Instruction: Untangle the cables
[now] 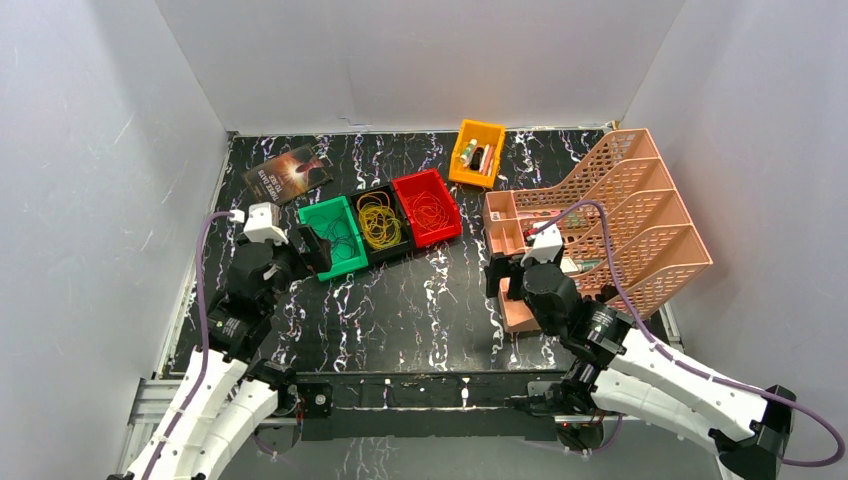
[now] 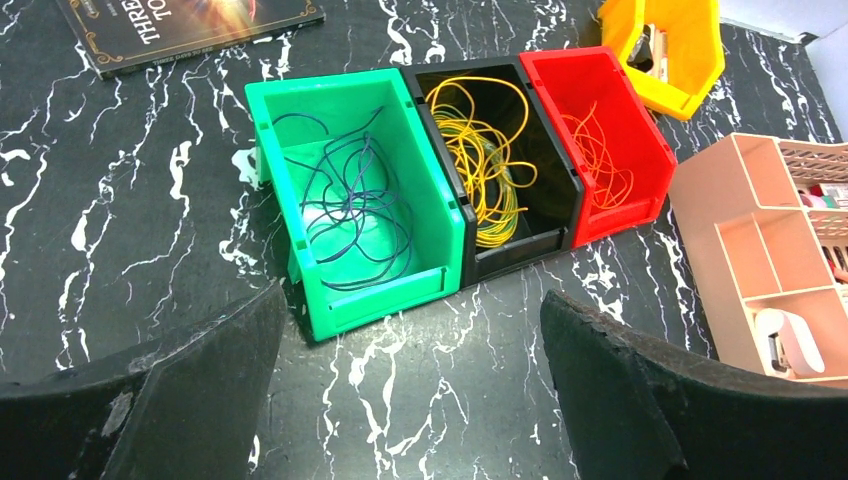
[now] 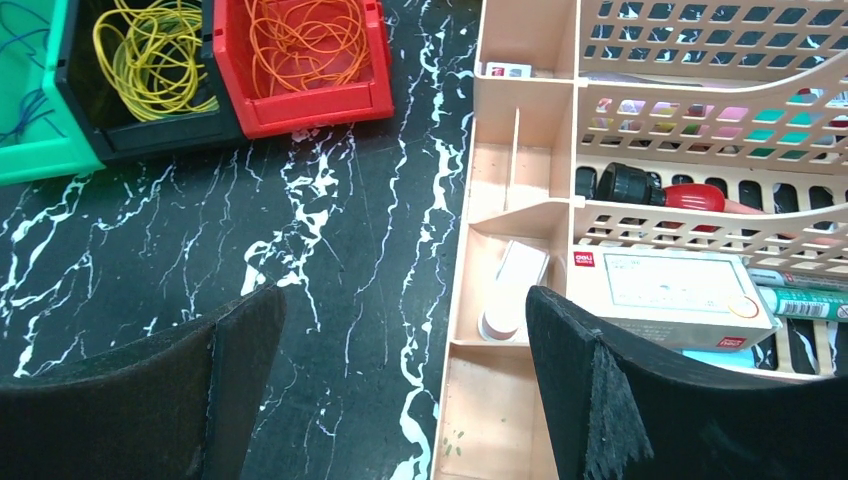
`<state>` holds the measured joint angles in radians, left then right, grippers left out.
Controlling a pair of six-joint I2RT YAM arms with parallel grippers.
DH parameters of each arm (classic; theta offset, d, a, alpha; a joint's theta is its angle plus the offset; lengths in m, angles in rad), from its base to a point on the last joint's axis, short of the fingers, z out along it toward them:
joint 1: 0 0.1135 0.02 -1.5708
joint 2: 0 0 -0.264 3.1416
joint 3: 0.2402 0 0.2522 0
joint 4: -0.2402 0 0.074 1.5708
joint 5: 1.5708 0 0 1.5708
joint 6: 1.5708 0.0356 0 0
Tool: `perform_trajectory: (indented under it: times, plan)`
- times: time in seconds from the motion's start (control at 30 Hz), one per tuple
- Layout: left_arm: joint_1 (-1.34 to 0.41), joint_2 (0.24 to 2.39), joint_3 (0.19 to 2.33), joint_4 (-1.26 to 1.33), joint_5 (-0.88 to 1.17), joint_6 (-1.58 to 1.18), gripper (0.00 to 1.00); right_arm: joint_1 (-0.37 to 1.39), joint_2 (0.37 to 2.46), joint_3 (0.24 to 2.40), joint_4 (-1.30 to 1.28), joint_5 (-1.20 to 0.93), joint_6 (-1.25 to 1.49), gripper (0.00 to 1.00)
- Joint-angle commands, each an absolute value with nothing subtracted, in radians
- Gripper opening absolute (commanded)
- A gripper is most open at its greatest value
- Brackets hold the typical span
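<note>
The left gripper [image 2: 410, 400] has its jaws wide apart with only bare table [image 2: 120, 220] between them. It hangs nearer than the black bin [image 2: 520, 255], toward the left arm's side. The right gripper [image 3: 400, 395] is likewise spread wide and holds nothing. It sits nearer than the black bin, well off to the right arm's side, at the edge of the pink desk organiser [image 3: 510, 100].

None of the cables is in a grip, and they lie sorted by colour. The yellow cables [image 2: 485, 160] are loosely coiled inside the black bin. The dark blue cables [image 2: 350, 205] lie in the green bin [image 2: 400, 300], which touches the black bin on the left arm's side. The orange cables [image 2: 600, 150] lie in the red bin [image 2: 625, 210], which touches the black bin on the other side (the three bins form one slanted row, wall to wall).

Beyond the black bin, a book [image 2: 190, 25] lies flat toward the left arm's side. A small orange-yellow bin [image 2: 680, 95] stands toward the right arm's side; its contents are too small to identify.
</note>
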<state>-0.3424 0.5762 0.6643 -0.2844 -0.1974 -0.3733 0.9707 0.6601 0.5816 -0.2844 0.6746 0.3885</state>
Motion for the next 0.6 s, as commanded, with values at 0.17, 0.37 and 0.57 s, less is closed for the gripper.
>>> perform_trajectory:
  times: [0.17, 0.37, 0.57]
  plan:
    - [-0.342, 0.586, 0.668, -0.300, -0.247, -0.383, 0.99, 0.970, 0.707, 0.590, -0.214, 0.764, 0.443, 0.98]
    - [-0.342, 0.603, 0.670, -0.297, -0.245, -0.381, 0.98, 0.970, 0.714, 0.583, -0.185, 0.777, 0.424, 0.98]
    - [-0.343, 0.615, 0.670, -0.288, -0.245, -0.373, 0.98, 0.970, 0.682, 0.559, -0.145, 0.766, 0.396, 0.98]
